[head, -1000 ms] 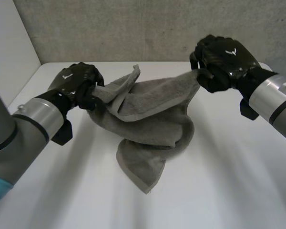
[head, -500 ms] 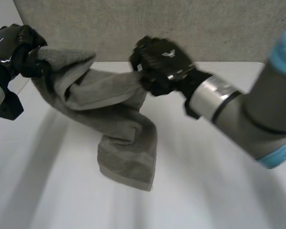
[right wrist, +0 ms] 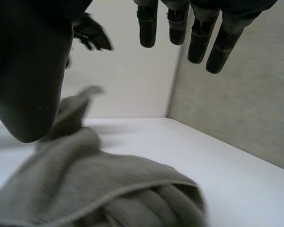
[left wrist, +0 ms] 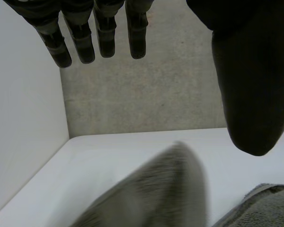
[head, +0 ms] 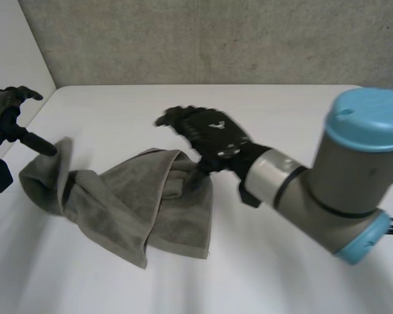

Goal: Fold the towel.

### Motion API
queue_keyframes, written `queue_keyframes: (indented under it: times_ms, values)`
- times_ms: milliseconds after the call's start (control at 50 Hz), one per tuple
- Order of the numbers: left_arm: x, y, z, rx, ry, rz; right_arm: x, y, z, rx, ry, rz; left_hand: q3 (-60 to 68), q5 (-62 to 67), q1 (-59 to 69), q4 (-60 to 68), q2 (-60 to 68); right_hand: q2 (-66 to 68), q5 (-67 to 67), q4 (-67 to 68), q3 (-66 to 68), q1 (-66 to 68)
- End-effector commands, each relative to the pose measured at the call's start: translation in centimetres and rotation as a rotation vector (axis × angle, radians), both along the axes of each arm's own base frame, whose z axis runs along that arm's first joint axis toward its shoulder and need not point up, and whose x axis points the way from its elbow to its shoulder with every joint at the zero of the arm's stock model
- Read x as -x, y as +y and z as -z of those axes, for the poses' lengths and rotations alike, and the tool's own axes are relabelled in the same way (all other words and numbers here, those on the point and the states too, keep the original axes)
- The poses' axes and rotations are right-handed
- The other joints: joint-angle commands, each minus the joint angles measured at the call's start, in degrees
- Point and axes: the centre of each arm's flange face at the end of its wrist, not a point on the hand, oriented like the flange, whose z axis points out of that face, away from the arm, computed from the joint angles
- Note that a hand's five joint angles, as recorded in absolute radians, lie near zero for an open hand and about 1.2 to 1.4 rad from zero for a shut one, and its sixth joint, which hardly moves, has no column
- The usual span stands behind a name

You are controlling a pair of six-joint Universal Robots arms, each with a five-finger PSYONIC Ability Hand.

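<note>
Grey terry towel (head: 137, 203), soft, limp and light, slumped in a twisted heap on the white surface (head: 301, 275) between both hands; likely best pinched at 2 corners of 1 edge, not at the bunched middle. Left hand (head: 3, 111) spread and empty; right hand (head: 206, 134) splayed likewise, just over the rolled end. Clamped on lifted cloth 0.5 s ago, now released, cloth dropped

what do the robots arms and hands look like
Both hands are black, with slim fingers and a broad rounded thumb. The right hand has a small white mark on its back; the left hand is built the same. The right arm is a thick grey cylinder with a light-blue cap and a silver wrist band edged in black.
</note>
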Motion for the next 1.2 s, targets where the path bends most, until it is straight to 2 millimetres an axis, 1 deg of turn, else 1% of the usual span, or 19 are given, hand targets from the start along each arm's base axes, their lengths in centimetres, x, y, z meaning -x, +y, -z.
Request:
queue_keyframes:
  times_ms: [20,40,60,80,120,140,160,180,320,460,500,560,660,720,820,960,1000,1120,1200]
  values:
    - [3.7,2.0,-0.2,0.002,0.012,0.18,3.3,-2.1,1.4,-0.02,0.055,0.112,-2.9,-2.4,-4.1,-3.4,-3.8,-4.5,-3.5,-4.4,-2.5,-4.3]
    - [3.8,2.0,-0.2,0.002,0.012,0.18,3.7,-2.3,1.9,-0.022,0.071,0.128,-2.9,-2.4,-4.1,-3.4,-3.8,-4.5,-3.5,-4.4,-2.5,-4.3]
    - [5.0,2.7,0.0,-0.006,0.013,0.238,3.7,-2.3,1.9,-0.022,0.071,0.128,-2.9,-2.4,-4.1,-3.4,-3.8,-4.5,-3.5,-4.4,-2.5,-4.3]
    - [5.0,2.7,0.0,-0.006,0.013,0.238,3.9,-2.6,2.4,-0.023,0.085,0.145,-2.9,-2.4,-4.1,-3.4,-3.8,-4.5,-3.5,-4.4,-2.5,-4.3]
    - [7.1,4.3,0.6,-0.029,0.013,0.319,4.0,-2.9,2.8,-0.025,0.096,0.163,-2.9,-2.4,-4.1,-3.4,-3.8,-4.5,-3.5,-4.4,-2.5,-4.3]
    - [7.1,4.3,0.6,-0.029,0.013,0.32,4.0,-3.2,3.5,-0.037,0.106,0.178,-2.9,-2.4,-4.1,-3.4,-3.8,-4.5,-3.5,-4.4,-2.5,-4.3]
    - [8.0,5.1,0.9,-0.04,0.011,0.348,4.0,-3.6,4.3,-0.054,0.119,0.188,-2.9,-2.1,-3.8,-3.4,-3.5,-4.5,-3.5,-4.4,-2.5,-4.3]
    - [8.7,5.9,1.2,-0.048,0.009,0.377,4.0,-3.6,4.3,-0.054,0.119,0.188,-2.9,-1.8,-3.4,-3.4,-3.1,-4.5,-3.5,-4.4,-2.5,-4.3]
    - [10.7,8.2,2.4,-0.082,-0.003,0.441,2.9,-5.1,6.5,-0.093,0.13,0.195,-2.9,-1.8,-3.4,-3.4,-3.1,-4.5,-3.5,-4.4,-2.5,-4.3]
    - [11.5,7.8,4.6,-0.117,-0.049,0.354,1.6,-6.8,7.8,-0.147,0.091,0.207,-2.9,-1.8,-3.4,-3.4,-3.1,-4.5,-3.5,-4.4,-2.5,-4.3]
    - [12.4,7.4,6.1,-0.115,-0.111,0.325,1.4,-7.2,8.0,-0.157,0.08,0.214,-2.9,-2.1,-3.8,-3.4,-3.4,-4.5,-3.5,-4.4,-2.5,-4.3]
    - [12.9,7.3,6.8,-0.106,-0.151,0.317,1.0,-8.0,8.6,-0.168,0.069,0.234,-2.9,-2.3,-3.9,-3.4,-3.6,-4.5,-3.5,-4.4,-2.5,-4.3]
    - [14.5,6.3,9.1,-0.076,-0.281,0.274,0.5,-9.2,9.4,-0.168,0.061,0.274,-2.9,-2.4,-4.1,-3.4,-3.8,-4.5,-3.5,-4.4,-2.5,-4.3]
    - [15.0,6.2,9.5,-0.077,-0.294,0.275,-0.2,-9.5,9.9,-0.175,0.048,0.275,-2.9,-2.4,-4.1,-3.4,-3.8,-4.1,-3.1,-4.4,-2.5,-3.9]
    - [17.0,5.8,11.1,-0.081,-0.305,0.305,-0.6,-10.0,10.7,-0.21,0.029,0.278,-2.9,-2.4,-4.1,-3.4,-3.8,-1.4,-0.4,-4.4,-2.5,-1.2]
    - [18.2,5.5,11.3,-0.061,-0.305,0.306,-1.7,-9.6,11.9,-0.254,0.019,0.253,-2.9,-2.4,-4.1,-3.4,-3.8,0.0,0.9,-4.4,-2.5,0.1]
    - [18.2,5.3,11.6,-0.062,-0.308,0.298,-2.0,-9.5,12.7,-0.266,0.028,0.247,-2.9,-2.4,-4.1,-3.4,-3.8,5.0,5.9,-4.4,-2.5,5.1]
    - [18.2,5.0,12.4,-0.075,-0.325,0.286,-2.7,-9.1,13.1,-0.276,0.032,0.228,-2.9,-2.3,-3.9,-3.4,-3.6,13.1,14.0,-4.4,-2.5,13.2]
    - [18.1,4.6,12.8,-0.068,-0.335,0.257,-3.0,-9.0,13.5,-0.278,0.035,0.221,-2.9,-1.8,-3.4,-3.4,-3.1,28.0,28.9,-4.4,-2.5,28.1]
